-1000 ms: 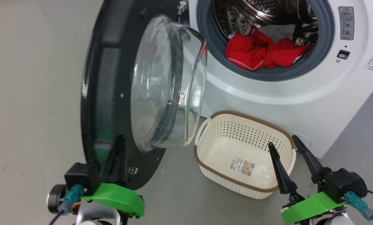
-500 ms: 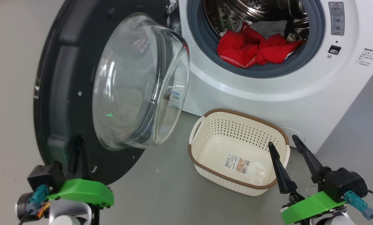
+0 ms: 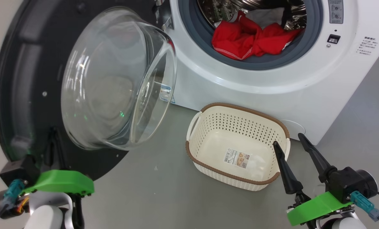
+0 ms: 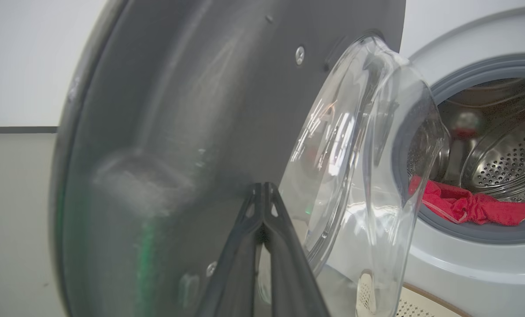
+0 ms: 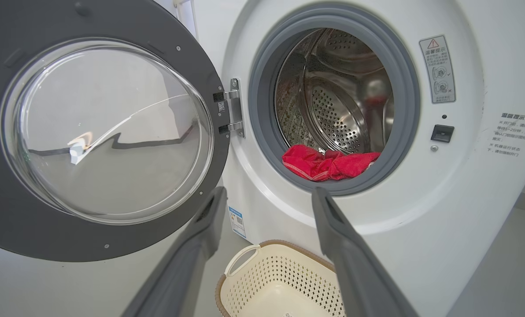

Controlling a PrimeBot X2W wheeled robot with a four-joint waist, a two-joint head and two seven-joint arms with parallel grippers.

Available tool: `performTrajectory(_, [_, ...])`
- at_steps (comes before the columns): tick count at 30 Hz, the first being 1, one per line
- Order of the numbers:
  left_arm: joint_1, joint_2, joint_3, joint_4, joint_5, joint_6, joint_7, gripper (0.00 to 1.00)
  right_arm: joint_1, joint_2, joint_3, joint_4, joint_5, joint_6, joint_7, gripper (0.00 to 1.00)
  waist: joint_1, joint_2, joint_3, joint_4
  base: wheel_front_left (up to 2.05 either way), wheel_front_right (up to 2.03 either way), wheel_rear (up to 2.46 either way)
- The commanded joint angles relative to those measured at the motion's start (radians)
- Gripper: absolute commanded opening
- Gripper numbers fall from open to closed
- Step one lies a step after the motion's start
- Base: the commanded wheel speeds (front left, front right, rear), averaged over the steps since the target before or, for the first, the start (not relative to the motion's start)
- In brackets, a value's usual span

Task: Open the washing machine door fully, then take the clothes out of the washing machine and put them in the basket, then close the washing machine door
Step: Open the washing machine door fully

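Note:
The washing machine door hangs swung out to the left, its glass bowl bulging toward me. My left gripper is shut, its tips resting against the door's dark inner face beside the bowl; the left gripper holds nothing. Red clothes with a white piece behind lie at the mouth of the washing machine. The basket stands empty on the floor below. My right gripper hovers open by the basket's near right corner, and the right gripper faces the clothes.
Grey floor stretches between the door and the basket. The door's hinge sits at the left of the drum opening, the latch slot at its right. A small blue label marks the machine's lower left corner.
The door has swung further open to the left with my shut left gripper against it. The head camera has shifted as well. The right gripper has stayed put.

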Motion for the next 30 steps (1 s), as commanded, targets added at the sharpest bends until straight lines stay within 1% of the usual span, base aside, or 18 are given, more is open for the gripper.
performTrajectory(1, [-0.046,0.039,0.061,-0.006,-0.005,0.003,-0.010,0.00,-0.012,0.001,0.017,-0.032,-0.007,0.005,0.002,1.00,0.0000,0.0000,0.004,-0.003,0.00,0.00,0.00])
performTrajectory(12, [-0.118,0.027,0.150,0.077,-0.010,-0.031,-0.027,0.00,-0.013,0.001,0.013,-0.079,-0.036,0.005,0.040,1.00,0.0000,0.0000,0.034,-0.011,0.00,0.00,0.00])
performTrajectory(21, [-0.170,0.014,0.232,0.124,0.039,-0.080,-0.028,0.00,-0.017,0.001,0.014,-0.108,-0.055,0.005,0.066,1.00,0.0000,0.0000,0.061,-0.010,0.00,0.00,0.00])
performTrajectory(30, [-0.227,-0.029,0.278,0.182,0.103,-0.120,-0.028,0.00,-0.015,0.001,0.015,-0.130,-0.061,0.005,0.084,1.00,0.0000,0.0000,0.083,0.011,0.00,0.00,0.00])
